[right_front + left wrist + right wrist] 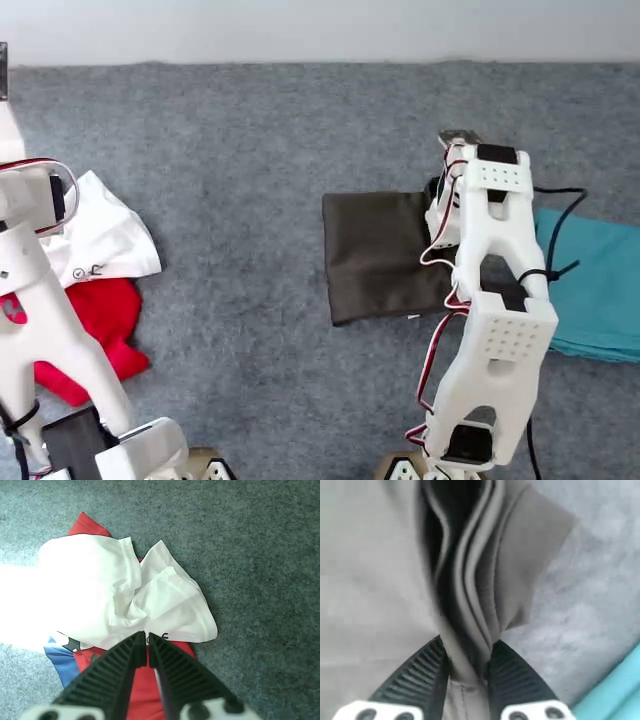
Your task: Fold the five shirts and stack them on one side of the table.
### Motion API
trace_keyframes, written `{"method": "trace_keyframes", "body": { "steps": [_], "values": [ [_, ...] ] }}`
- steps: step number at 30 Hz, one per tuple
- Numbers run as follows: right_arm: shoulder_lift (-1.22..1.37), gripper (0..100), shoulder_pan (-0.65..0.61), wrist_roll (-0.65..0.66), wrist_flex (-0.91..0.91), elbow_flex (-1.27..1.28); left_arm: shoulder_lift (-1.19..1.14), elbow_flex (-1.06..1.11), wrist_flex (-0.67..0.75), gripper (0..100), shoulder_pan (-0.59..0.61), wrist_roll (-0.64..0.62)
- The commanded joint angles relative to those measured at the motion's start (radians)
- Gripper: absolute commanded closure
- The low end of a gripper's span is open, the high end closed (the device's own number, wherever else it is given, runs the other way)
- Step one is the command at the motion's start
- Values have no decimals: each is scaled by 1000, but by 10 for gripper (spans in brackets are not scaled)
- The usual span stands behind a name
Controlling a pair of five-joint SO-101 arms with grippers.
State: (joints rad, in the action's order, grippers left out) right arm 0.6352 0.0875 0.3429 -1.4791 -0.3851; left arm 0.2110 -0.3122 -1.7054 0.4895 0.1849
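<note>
shirts in sight: four – one white, one red, one brown, one teal
claws: two, one per arm
brown shirt (375,255): dark grey-brown, lies as a flat, roughly rectangular fold at centre-right of the table (230,150); its right edge runs under the right arm
right claw (467,647): clenched on a bunched ridge of the brown shirt, several layers of cloth pinched between the ribbed fingers
teal shirt (595,290): lies flat at the right edge, just right of the brown one; the arm hides whether the two touch
white shirt (105,235): crumpled, at the far left, lying over the far part of the red one
red shirt (100,320): rumpled, sticks out on the near side from under the white one
blue patch (57,657): peeks out beside red and white – cannot tell if it is a separate shirt
left claw (146,637): fingers closed to a thin slit, nothing between them, tips over the white shirt's hem
</note>
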Motion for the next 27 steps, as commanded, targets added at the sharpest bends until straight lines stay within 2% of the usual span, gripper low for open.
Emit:
{"method": "trace_keyframes", "body": {
  "steps": [1,4,8,11,13,16,18,23,27],
  "values": [
    [-2,989,25,365,-7,-106,28,-4,11,985,3,9],
    [-2,988,24,669,45,-173,26,-4,14,985,3,9],
    [-1,988,24,996,260,-190,26,-4,11,985,2,9],
    [30,988,4,1148,400,-190,26,-2,11,985,2,9],
    [64,987,-12,1177,460,-190,26,-2,11,985,2,9],
    [91,940,-18,1171,499,-195,28,-2,11,985,2,9],
    [84,873,-13,1092,507,-196,31,-2,11,985,2,9],
    [5,745,-15,690,486,-198,25,-1,12,985,2,9],
    [-53,723,-19,419,426,-198,23,-1,18,985,-3,5]
  ]
}}
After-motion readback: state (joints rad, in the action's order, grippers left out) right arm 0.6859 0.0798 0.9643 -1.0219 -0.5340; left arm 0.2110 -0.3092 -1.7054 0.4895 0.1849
